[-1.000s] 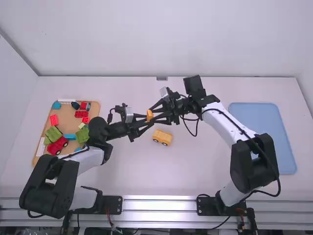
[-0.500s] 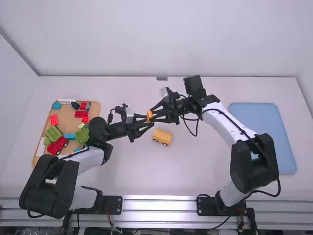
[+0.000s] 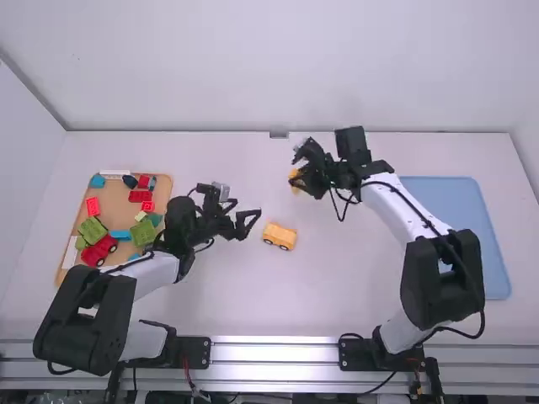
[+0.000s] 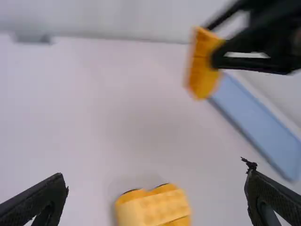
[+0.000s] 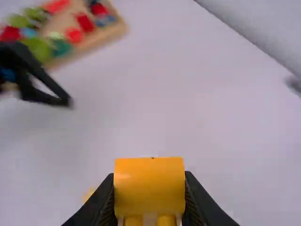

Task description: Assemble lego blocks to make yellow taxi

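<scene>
The left gripper [image 3: 249,219] is open with nothing between its fingers, just left of the wheeled yellow car body [image 3: 280,236] on the table. In its wrist view the left gripper [image 4: 155,195] has widely parted fingers, and the car body [image 4: 157,207] lies below and between them. Farther back, the right gripper [image 3: 296,174] is raised over the table, shut on a yellow block [image 3: 294,179]. The right wrist view has the block [image 5: 149,186] between the fingers of the right gripper [image 5: 149,195].
A wooden tray [image 3: 168,187] of red, green and blue pieces stands at the left, close beside the left arm. On the right, a flat blue tray [image 3: 438,202] lies partly behind the right arm. A wall rises beyond the table's back edge.
The left gripper has let go of the yellow block and opened, drawing back slightly left. Still holding the block, the right gripper has moved right and away from the camera. The car body has not moved.
</scene>
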`<state>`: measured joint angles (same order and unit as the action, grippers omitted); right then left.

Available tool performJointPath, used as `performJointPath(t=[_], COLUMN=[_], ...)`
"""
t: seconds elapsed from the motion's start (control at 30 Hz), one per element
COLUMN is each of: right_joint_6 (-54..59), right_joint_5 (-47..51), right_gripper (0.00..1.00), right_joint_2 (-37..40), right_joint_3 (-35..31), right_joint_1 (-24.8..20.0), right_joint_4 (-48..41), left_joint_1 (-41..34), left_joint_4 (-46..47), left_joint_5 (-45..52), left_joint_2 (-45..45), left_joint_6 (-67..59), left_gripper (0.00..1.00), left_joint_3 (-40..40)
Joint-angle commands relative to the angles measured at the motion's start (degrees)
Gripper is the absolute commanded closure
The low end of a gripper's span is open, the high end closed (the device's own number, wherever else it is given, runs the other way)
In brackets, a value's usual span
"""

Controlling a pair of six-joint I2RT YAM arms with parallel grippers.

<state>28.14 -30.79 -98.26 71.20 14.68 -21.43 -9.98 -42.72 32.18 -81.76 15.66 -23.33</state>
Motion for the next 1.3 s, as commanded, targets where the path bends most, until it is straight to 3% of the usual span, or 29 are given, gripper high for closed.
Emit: performJointPath(t=[0.0,0.13,0.27,0.57,0.73,0.93,1.13,1.27], right_joint_6=[5.2,21.3,30.1,40.6,35.0,35.1,34.9,34.8], right_joint_5=[17.1,17.3,21.2,29.4,34.6,33.1,31.6,30.4], right_gripper=[0.84,0.84,0.84,1.0,1.0,0.93,0.76,0.72], right_joint_2=[-0.3,-0.3,-1.8,-12.5,-14.3,-15.0,-15.3,-15.5], right_joint_3=[1.2,1.2,1.1,1.2,1.1,1.1,1.1,1.1], right_joint_1=[-1.4,-1.8,0.9,9.2,11.8,12.4,11.8,12.0], right_joint_4=[-5.8,-17.6,-22.7,-25.5,-22.5,-21.2,-21.0,-21.2], left_joint_1=[-0.1,-0.1,-0.1,-0.1,-0.1,-0.1,-0.1,-0.1], left_joint_4=[1.8,1.0,0.0,1.7,2.4,2.5,3.1,3.1], left_joint_5=[-13.2,-13.6,-13.7,-13.6,-13.6,-13.6,-13.7,-13.7], left_joint_2=[-0.2,-0.2,-0.2,-0.2,-0.2,-0.2,-0.2,-0.2], left_joint_6=[0.0,-0.1,-0.1,-1.2,-2.1,-2.0,-2.1,-2.0], left_gripper=[0.01,0.01,0.01,0.01,0.01,0.01,0.01,0.01], left_joint_3=[-0.9,-0.9,-0.9,-0.9,-0.9,-0.9,-0.8,-0.8])
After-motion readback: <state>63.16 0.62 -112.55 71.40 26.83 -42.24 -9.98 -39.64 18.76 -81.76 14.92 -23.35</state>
